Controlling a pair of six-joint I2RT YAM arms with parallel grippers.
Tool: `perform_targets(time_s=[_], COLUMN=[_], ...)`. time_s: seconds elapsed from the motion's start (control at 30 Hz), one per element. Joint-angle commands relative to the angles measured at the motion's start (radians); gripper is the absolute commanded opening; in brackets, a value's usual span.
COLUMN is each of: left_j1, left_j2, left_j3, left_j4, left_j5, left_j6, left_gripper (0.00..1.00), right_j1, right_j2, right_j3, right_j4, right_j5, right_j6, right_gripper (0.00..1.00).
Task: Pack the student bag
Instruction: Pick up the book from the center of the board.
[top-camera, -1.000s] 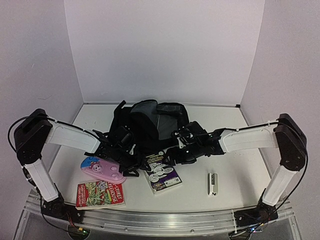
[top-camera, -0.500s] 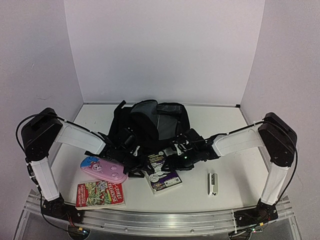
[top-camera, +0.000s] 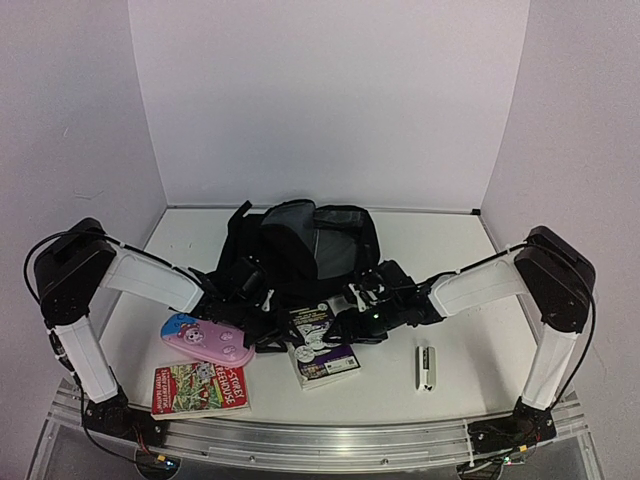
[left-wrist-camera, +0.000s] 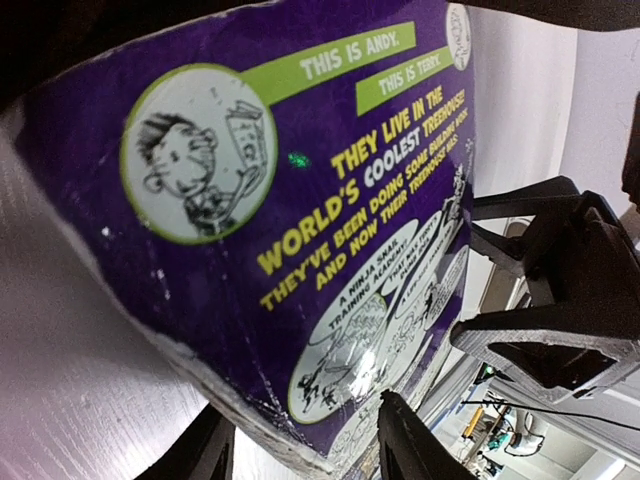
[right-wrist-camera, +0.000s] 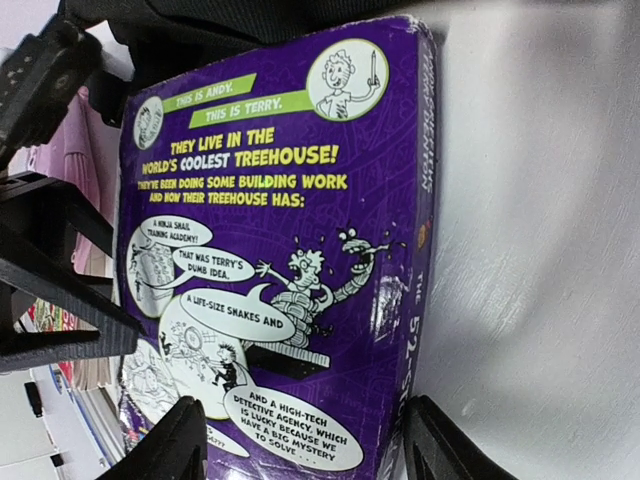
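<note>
Top external view gives us the white table as a clock face, with twelve at the back wall and six at the arm bases. We see the student bag lying at the centre and reaching toward twelve. It is a soft black backpack with its mouth open and grey lining showing. Just at its six o'clock edge lies a purple book, back cover up. A pink pencil case sits at eight o'clock and a red and green book at seven near the front edge. A small white and black item lies at four o'clock, well apart from the rest. The left arm reaches in from nine o'clock and the right arm from three, and both meet over the purple book.

From the left wrist view we find the left gripper with its fingers apart and an edge of the purple book lying between them. We cannot tell whether either finger touches it. Black bag fabric crosses the top of that view.

From the right wrist view the right gripper also has its fingers spread, straddling the book's spine-side edge. One finger is beside the spine and the other over the cover; contact is unclear to us. The book's far end meets the black fabric of the bag.
</note>
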Motion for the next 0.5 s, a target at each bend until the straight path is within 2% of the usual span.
perform_targets(time_s=[0.0,0.13,0.4,0.47], left_j1=[-0.012,-0.013,-0.014,-0.014], left_j2=[-0.093,-0.082,-0.042,-0.038], left_j3=[0.014,-0.003,-0.011,-0.011], left_j4=[0.171,0.191,0.210,0.214], left_j5=[-0.027,-0.018,-0.007,-0.012], left_j6=[-0.016,-0.030,-0.044,-0.036], left_gripper=[0.46,0.40,0.18,0.09], right_j1=[0.018,0.018,0.018,0.018], right_j2=[-0.001,0.002,-0.001,-0.005], right_j3=[-0.019,-0.019,-0.029,-0.035], right_j4=[0.045,0.052,0.076,0.082], right_j5=[-0.069,-0.070,-0.081,-0.082], right_j6=[0.025,0.031,0.051,0.056], right_gripper=[0.62,0.62,0.61,0.61])
